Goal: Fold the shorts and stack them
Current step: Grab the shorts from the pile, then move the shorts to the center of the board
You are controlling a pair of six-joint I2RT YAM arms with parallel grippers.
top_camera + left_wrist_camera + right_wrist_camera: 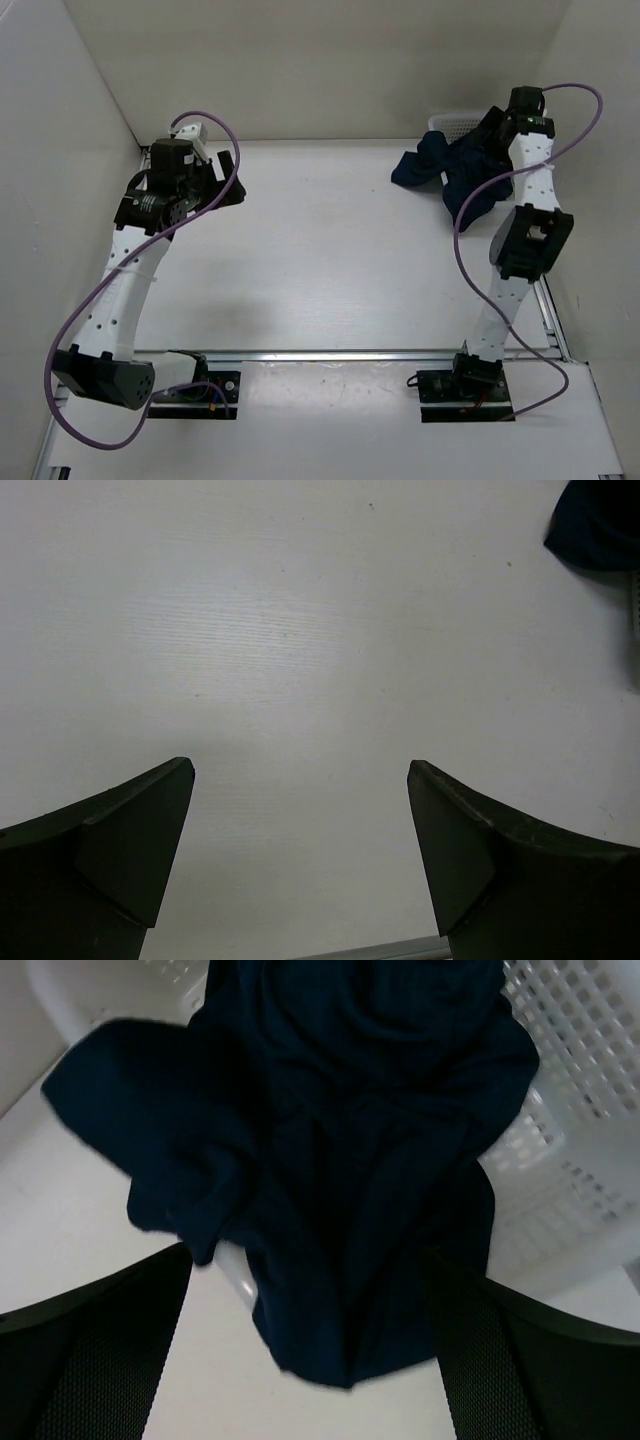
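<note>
The dark navy shorts (455, 168) lie crumpled at the far right of the table, draped over the rim of a white basket (448, 123). In the right wrist view the shorts (330, 1160) hang over the basket's edge (580, 1160) down onto the table. My right gripper (308, 1255) is open, with its jaws wide apart just in front of the hanging fabric; it sits at the far right in the top view (492, 128). My left gripper (300, 768) is open and empty above bare table at the far left (225, 180). A corner of the shorts (600, 520) shows far from it.
White walls close the table in on the left, back and right. A metal rail (340, 354) runs along the near edge between the arm bases. Purple cables (470, 215) loop around both arms.
</note>
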